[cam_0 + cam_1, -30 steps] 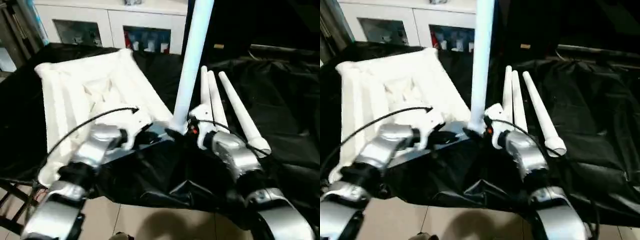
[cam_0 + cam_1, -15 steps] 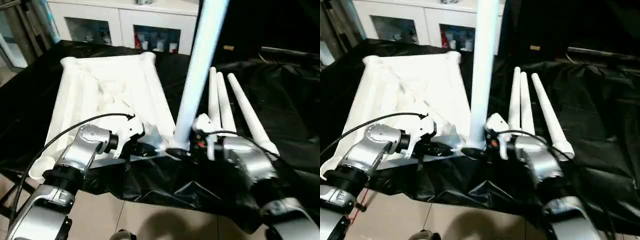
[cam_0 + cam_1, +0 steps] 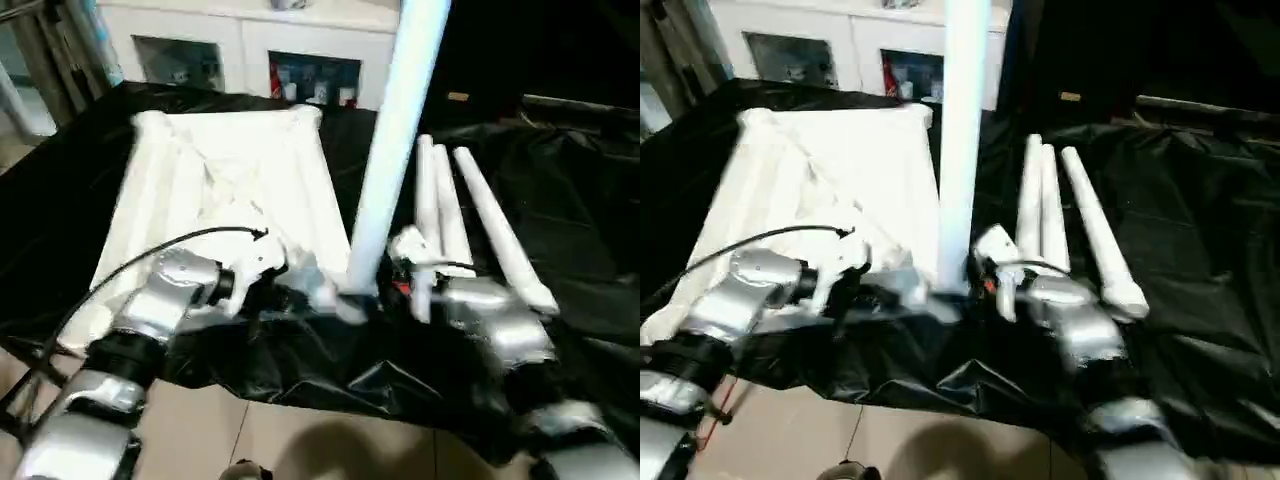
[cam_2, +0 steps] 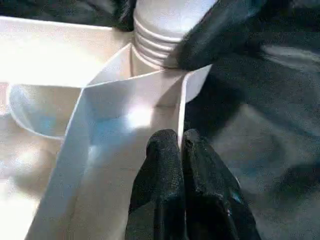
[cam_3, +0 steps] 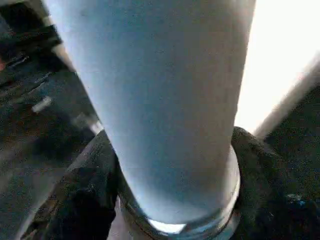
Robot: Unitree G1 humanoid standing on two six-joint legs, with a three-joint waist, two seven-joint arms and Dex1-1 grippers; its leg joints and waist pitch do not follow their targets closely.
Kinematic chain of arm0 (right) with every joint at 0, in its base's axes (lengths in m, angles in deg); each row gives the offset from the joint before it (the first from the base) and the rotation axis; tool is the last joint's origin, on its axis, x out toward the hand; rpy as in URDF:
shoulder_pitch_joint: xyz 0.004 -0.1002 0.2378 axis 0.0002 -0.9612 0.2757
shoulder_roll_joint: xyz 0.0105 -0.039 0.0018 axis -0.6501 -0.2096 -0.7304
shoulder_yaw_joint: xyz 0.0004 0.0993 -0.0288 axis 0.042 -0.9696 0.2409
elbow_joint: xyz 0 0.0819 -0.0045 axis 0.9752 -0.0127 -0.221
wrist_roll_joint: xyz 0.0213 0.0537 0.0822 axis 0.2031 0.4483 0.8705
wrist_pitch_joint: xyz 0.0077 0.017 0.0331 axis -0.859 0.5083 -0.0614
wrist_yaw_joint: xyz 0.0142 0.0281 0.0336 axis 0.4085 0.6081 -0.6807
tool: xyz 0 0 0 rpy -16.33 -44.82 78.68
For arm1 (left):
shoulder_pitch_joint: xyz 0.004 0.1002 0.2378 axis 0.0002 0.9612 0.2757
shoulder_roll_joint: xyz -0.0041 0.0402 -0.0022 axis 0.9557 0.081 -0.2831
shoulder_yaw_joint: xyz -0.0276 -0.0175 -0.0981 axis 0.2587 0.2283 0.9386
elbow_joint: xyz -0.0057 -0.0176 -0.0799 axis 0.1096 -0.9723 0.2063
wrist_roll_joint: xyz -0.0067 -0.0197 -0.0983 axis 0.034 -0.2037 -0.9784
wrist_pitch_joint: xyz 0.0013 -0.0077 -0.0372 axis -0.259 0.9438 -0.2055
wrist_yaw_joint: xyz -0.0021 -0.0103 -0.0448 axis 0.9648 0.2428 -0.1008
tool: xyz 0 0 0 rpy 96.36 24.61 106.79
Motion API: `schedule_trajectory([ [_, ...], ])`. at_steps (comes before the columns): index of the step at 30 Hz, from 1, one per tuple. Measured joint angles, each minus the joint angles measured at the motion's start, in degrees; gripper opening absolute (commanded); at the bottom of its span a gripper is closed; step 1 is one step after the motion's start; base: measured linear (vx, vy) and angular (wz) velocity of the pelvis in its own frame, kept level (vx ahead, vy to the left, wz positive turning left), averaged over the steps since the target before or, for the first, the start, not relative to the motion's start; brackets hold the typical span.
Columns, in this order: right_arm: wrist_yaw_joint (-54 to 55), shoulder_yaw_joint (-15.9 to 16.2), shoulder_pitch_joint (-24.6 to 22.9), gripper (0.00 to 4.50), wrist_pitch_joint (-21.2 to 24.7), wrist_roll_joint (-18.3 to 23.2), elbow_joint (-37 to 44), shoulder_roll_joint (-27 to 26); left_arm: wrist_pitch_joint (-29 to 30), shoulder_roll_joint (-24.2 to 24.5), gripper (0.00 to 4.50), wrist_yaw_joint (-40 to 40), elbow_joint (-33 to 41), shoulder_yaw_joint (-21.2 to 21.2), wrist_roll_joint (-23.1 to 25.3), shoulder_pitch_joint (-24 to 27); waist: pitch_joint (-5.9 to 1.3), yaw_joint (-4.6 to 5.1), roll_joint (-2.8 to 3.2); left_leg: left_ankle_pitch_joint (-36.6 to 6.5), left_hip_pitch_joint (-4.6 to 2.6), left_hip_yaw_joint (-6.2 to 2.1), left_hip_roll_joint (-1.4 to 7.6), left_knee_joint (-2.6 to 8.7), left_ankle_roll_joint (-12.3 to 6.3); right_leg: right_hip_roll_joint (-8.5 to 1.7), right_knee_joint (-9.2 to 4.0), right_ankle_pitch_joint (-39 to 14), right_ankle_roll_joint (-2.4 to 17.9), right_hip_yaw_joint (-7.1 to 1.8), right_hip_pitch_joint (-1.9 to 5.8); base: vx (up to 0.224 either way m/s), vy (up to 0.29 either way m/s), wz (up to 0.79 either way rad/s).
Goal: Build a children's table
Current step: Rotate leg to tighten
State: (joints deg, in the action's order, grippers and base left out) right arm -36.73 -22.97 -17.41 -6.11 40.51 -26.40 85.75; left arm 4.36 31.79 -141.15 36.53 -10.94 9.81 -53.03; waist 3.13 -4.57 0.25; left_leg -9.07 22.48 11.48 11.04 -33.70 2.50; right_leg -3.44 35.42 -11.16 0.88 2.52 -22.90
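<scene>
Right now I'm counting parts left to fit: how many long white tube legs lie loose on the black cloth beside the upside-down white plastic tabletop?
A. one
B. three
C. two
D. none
B: three white tube legs lie side by side on the black cloth, while a fourth leg stands upright at the tabletop corner.

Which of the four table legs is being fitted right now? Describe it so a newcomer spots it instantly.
Start at the white tabletop lying underside-up on the black cloth. At its near corner toward the robot's right, one leg stands upright in the socket, with the right pincer around its base. The three spare legs lie flat on the cloth beside it.
</scene>
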Motion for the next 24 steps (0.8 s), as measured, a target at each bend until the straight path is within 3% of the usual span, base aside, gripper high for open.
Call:
schedule_trajectory([
  [4, 11.93, -2.63, 3.46, 2.76, -0.94, -0.56, -5.47, -3.14, 2.60, -4.13, 0.00, 8.36, -1.47, 0.41, 1.27, -1.69, 0.00, 1.05, 0.01, 0.00, -0.10, 0.00, -0.01, 0.04, 0.01, 0.00, -0.05, 0.07, 0.00, -0.02, 0.04, 0.000, 0.000, 0.00],
  [8, 21.26, -4.65, 5.93, 2.76, -1.90, -0.79, -9.12, -5.47, 6.32, -8.05, 0.00, 15.84, -1.67, 1.45, 2.00, -2.68, -0.03, 1.01, 0.04, 0.00, -0.08, -0.01, -0.01, 0.10, 0.01, 0.00, -0.08, 0.06, -0.01, 0.01, 0.04, 0.000, 0.000, 0.00],
  [9, 22.18, -4.79, 6.07, 3.11, -1.98, -0.78, -9.40, -5.56, 6.83, -8.55, 0.00, 16.62, -1.65, 1.47, 2.05, -2.78, -0.03, 0.98, 0.04, 0.00, -0.08, -0.01, -0.01, 0.10, 0.01, 0.00, -0.13, 0.06, -0.01, 0.02, 0.07, 0.000, 0.000, 0.00],
  [13, 23.50, -6.01, 6.76, 3.54, -3.09, -0.86, -11.07, -6.15, 7.23, -9.96, 0.00, 18.64, -1.56, 1.51, 2.72, -2.86, -0.03, 0.90, 0.04, 0.00, -0.08, 0.00, -0.04, 0.04, 0.00, -0.02, -0.22, 0.07, -0.01, -0.01, 0.15, 0.000, 0.000, 0.00],
  [18, 24.33, -5.73, 6.78, 3.64, -5.71, -2.70, -11.97, -6.27, 7.02, -10.49, 0.00, 19.44, -1.60, 1.47, 3.06, -2.93, -0.03, 0.83, 0.05, 0.00, -0.04, 0.00, -0.05, 0.05, -0.01, -0.04, -0.22, 0.07, 0.00, 0.01, 0.13, 0.000, 0.000, 0.00],
  [24, 25.84, -5.70, 4.87, 3.64, -5.57, -2.82, -8.38, -5.32, 4.39, -12.09, 0.00, 22.90, -5.29, 1.33, 3.63, -5.08, 0.02, 0.46, 0.11, 0.00, 0.06, 0.00, -0.05, 0.05, -0.01, -0.04, -0.26, 0.09, -0.03, 0.00, 0.05, 0.000, 0.000, 0.00],
])
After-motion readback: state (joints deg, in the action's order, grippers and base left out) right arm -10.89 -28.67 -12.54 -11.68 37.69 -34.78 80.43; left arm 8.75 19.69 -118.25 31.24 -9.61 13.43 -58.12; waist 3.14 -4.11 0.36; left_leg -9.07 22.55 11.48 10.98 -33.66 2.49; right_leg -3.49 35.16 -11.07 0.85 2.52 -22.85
